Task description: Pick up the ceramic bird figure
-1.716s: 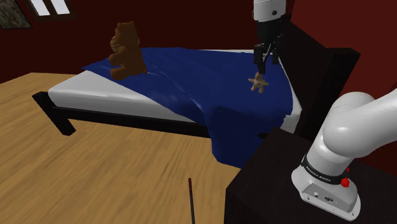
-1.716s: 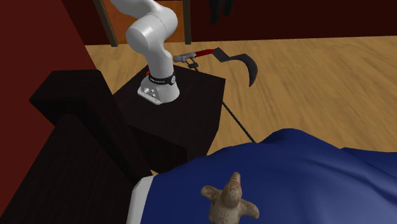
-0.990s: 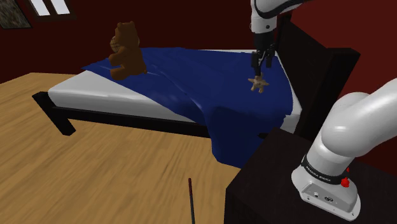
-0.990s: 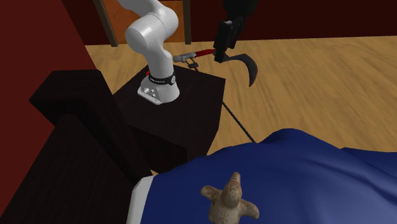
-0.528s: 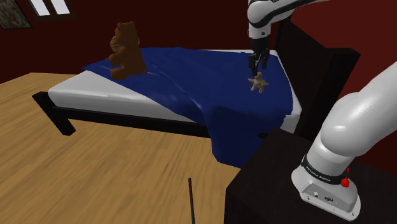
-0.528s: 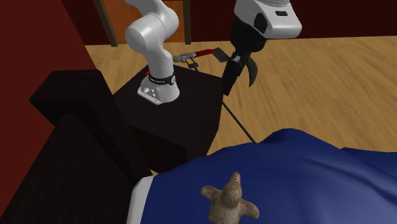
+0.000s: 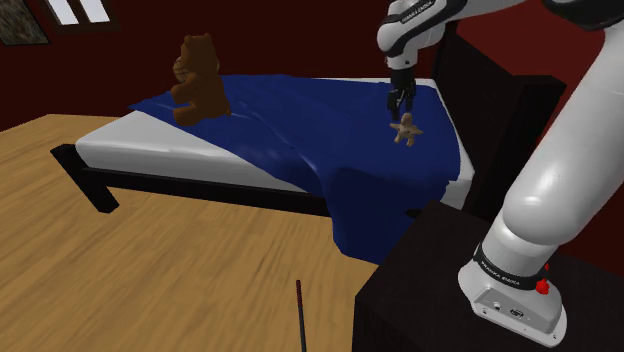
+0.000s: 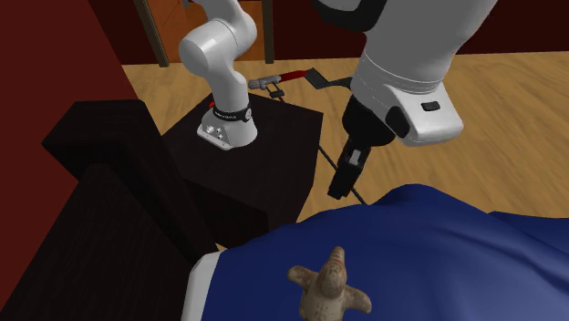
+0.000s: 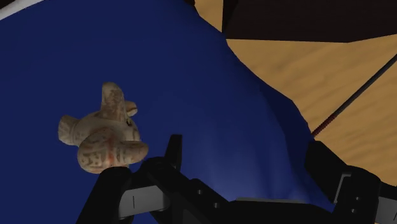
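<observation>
The fingers point(image 8: 339, 182) have come down nearer the bird figure point(image 8: 329, 287), the arm point(image 8: 410, 64) reaching farther out

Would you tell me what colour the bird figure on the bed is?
The bird is pale tan with darker brown markings, clearest in the wrist view.

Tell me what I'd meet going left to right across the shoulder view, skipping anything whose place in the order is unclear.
brown teddy bear → thin dark rod on the floor → tan bird figure on the blue cover → arm's base on the stand
</observation>
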Robot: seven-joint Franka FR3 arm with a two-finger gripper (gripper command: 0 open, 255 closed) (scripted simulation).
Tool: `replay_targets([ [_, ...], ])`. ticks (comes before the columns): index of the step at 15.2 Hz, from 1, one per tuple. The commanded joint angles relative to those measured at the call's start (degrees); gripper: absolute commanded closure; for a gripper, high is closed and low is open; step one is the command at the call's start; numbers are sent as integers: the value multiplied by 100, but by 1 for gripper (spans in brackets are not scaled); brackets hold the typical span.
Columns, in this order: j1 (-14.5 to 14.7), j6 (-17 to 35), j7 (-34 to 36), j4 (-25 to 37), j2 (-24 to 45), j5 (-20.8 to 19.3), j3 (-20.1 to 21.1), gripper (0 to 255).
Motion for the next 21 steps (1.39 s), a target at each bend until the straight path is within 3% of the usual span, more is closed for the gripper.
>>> replay_targets([
  [1, -76, 164, -320, 265, 443, 186, -127, 0],
  [6, -379, 335, -1051, 1192, 1641, 790, -249, 0],
  [14, -1172, 134, -1881, 3139, 3536, 1621, -65, 0],
  [21, -1203, 556, -1909, 2926, 3758, 1712, 2, 0],
])
